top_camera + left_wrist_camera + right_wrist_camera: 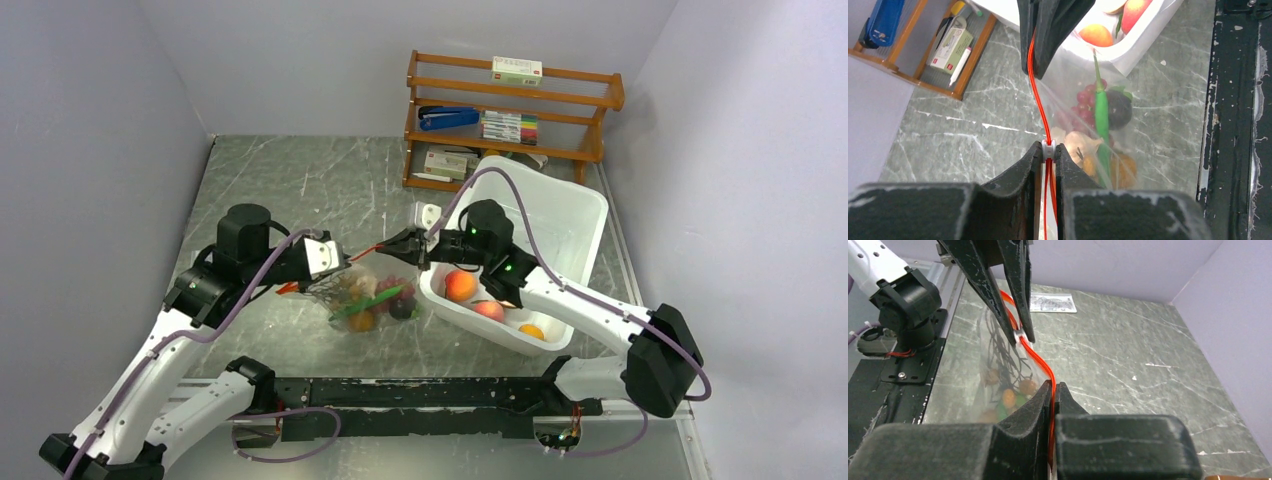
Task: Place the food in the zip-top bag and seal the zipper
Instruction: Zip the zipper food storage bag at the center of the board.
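Note:
The clear zip-top bag (365, 300) hangs just above the table between my two arms. Inside it lies the food: a green pod (1101, 115), red grapes (1087, 99), a pale bulb (1080, 145) and an orange fruit (1124, 169). The red-orange zipper (1037, 85) runs taut from one gripper to the other. My left gripper (1048, 148) is shut on the zipper at its white slider (1020, 335). At the strip's other end, my right gripper (1053, 386) is shut on the zipper (1042, 364).
A white bin (565, 215) holding peaches and an orange stands right of the bag, under the right arm. A wooden rack (510, 110) with pens and boxes is at the back. A black rail (420, 395) runs along the near edge.

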{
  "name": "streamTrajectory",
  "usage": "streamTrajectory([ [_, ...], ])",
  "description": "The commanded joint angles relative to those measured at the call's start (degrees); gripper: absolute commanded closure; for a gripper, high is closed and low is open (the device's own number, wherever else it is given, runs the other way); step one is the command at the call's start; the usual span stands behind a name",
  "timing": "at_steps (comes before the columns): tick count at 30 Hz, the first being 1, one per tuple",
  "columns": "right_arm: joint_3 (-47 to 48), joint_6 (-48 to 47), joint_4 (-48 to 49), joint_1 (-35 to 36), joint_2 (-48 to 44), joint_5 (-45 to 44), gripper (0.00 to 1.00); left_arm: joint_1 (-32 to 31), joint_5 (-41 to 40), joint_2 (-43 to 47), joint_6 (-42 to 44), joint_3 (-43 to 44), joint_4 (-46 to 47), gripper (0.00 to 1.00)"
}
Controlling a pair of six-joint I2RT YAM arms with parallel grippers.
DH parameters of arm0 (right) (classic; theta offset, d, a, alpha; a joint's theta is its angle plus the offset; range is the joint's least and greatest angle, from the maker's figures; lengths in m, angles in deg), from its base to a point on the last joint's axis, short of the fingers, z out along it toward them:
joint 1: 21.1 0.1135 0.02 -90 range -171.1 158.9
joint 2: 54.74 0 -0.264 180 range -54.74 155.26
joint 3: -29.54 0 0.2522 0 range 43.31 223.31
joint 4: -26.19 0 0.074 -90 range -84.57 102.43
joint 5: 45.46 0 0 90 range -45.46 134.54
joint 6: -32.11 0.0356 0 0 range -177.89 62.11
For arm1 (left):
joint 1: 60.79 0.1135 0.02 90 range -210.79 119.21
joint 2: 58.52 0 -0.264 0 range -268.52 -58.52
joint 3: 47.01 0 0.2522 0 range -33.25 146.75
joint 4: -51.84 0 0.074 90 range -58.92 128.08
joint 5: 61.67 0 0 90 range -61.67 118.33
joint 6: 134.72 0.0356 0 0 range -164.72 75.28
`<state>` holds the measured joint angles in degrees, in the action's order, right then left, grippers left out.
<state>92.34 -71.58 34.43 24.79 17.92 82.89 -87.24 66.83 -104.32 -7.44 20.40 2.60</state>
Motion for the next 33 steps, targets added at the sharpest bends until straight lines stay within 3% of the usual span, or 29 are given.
streamTrajectory([
  [1, -1.8, 2.1, 8.2, -2.7, -2.8, -2.9, 1.00, 0.3, -3.1, 1.4, -0.5, 3.0, -5.4, 0.93],
  [12, -4.0, 4.9, 13.3, -8.0, -3.2, -4.1, 1.00, 0.3, -10.0, 0.5, -0.8, 9.4, -14.0, 0.93],
  [33, -7.1, 10.2, 19.1, -16.7, -0.6, -6.7, 1.00, 0.3, -13.9, 4.5, -0.7, 8.9, -18.2, 0.93],
])
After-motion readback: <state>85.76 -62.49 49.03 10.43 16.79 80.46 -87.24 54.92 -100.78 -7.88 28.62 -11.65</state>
